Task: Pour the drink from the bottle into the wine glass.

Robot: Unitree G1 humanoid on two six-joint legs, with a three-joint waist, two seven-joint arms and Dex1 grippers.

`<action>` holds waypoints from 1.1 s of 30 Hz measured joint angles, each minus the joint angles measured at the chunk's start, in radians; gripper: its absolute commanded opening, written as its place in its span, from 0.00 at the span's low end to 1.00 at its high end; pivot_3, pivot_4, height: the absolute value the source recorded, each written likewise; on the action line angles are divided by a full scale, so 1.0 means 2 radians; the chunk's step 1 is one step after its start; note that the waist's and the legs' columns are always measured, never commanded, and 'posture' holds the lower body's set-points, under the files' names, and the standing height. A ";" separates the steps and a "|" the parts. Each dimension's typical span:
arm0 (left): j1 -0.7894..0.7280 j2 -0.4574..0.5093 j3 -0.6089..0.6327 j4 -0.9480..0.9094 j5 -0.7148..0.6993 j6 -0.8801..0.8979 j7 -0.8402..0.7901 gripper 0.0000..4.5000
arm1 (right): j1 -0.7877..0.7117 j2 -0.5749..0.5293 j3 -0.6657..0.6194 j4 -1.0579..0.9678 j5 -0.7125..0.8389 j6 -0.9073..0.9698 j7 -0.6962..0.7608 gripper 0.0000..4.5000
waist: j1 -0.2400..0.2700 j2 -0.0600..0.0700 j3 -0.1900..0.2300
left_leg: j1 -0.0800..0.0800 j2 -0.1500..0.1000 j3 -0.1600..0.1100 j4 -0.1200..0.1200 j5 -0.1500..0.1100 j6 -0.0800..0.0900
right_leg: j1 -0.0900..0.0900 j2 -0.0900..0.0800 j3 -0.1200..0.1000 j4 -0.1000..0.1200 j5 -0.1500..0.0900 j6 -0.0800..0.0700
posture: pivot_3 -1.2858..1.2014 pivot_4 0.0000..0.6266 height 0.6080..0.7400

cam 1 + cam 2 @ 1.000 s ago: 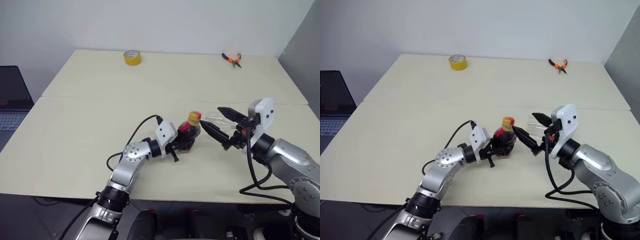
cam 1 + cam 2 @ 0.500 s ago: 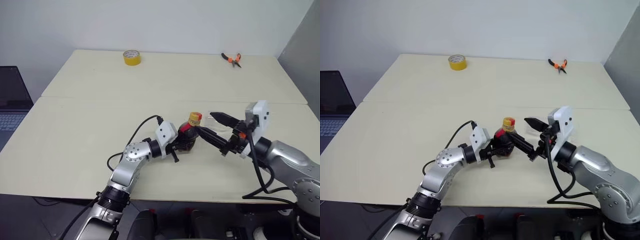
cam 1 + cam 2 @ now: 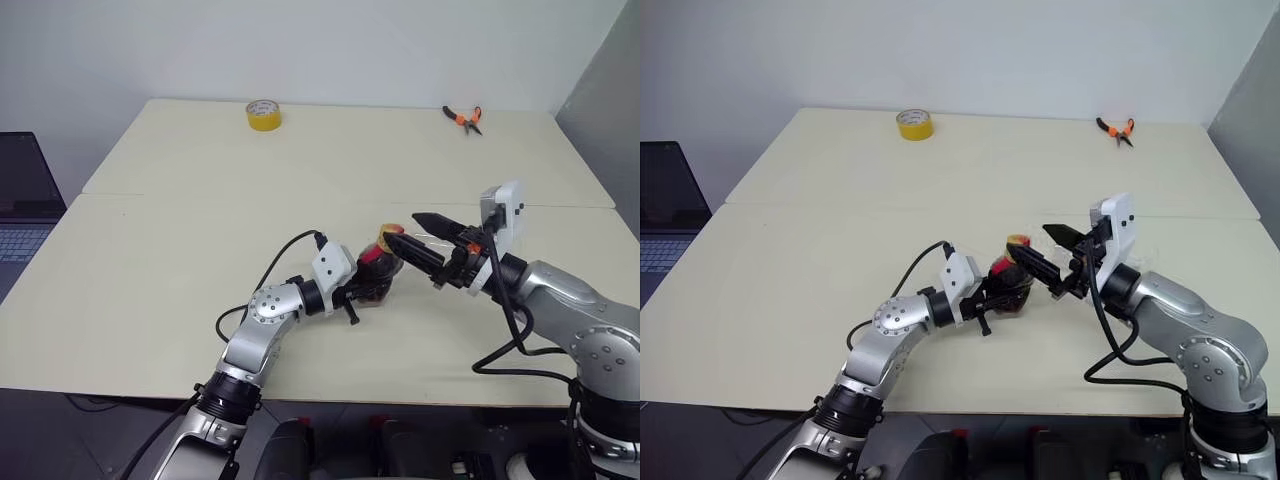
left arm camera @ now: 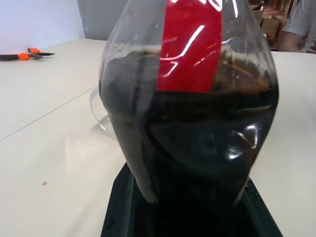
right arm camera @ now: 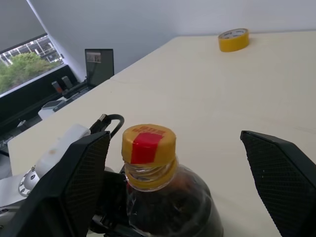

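Near the front middle of the cream tabletop (image 3: 180, 260) I have the bottle (image 3: 377, 272) standing upright, my left hand (image 3: 992, 297) pinching its dark lower body from the side. Through the left wrist camera the drink (image 4: 197, 148) reaches up to just under the red label band (image 4: 190, 47). The yellow-orange cap (image 5: 148, 142) is on the neck. My right hand (image 5: 182, 182) comes in level from the right with its black fingers (image 5: 69, 182) spread wide — one on each side of the cap, neither one touching it as far as I can tell from the right wrist camera. The wine glass (image 4: 98, 109) is on the tabletop to the right of the bottle; I see only a clear curved part of it past the bottle's side, so I cannot tell how it stands. Well apart, at the far edge, sit a yellow tape roll (image 3: 264, 115) and orange-handled pliers (image 3: 464, 118). A laptop (image 3: 22, 205) lies off the tabletop's left side.
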 measured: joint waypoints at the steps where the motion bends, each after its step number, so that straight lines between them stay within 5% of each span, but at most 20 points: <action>1: 0.000 0.000 0.000 0.000 0.000 0.000 0.000 0.14 | -0.001 0.000 0.002 0.000 0.001 0.001 0.001 1.00 | 0.000 0.000 0.000 | 0.000 0.000 0.000 0.000 0.000 0.000 | 0.000 0.000 0.000 0.000 0.000 0.000 | 0.52 0.24 1.00; 19: 0.000 0.000 0.000 0.000 0.000 0.000 0.001 0.14 | -0.030 -0.020 0.014 0.013 0.015 0.023 0.032 1.00 | 0.000 0.000 0.000 | 0.000 0.000 0.000 0.000 0.000 0.000 | 0.000 0.000 0.000 0.000 0.000 0.000 | 0.52 0.24 1.00; 22: 0.000 0.000 0.000 0.000 0.000 0.000 0.001 0.14 | -0.033 -0.020 0.022 0.016 0.015 0.025 0.033 0.86 | 0.000 0.000 0.000 | 0.000 0.000 0.000 0.000 0.000 0.000 | 0.000 0.000 0.000 0.000 0.000 0.000 | 0.52 0.24 1.00; 29: 0.000 0.000 0.000 0.000 0.000 -0.001 0.000 0.14 | -0.042 -0.014 0.021 0.021 0.014 0.025 0.018 0.30 | 0.000 0.000 0.000 | 0.000 0.000 0.000 0.000 0.000 0.000 | 0.000 0.000 0.000 0.000 0.000 0.000 | 0.52 0.24 1.00; 33: 0.000 0.000 0.000 0.000 0.000 0.000 0.000 0.14 | -0.045 -0.010 0.020 0.021 0.015 0.025 0.012 0.26 | 0.000 0.000 0.000 | 0.000 0.000 0.000 0.000 0.000 0.000 | 0.000 0.000 0.000 0.000 0.000 0.000 | 0.52 0.24 1.00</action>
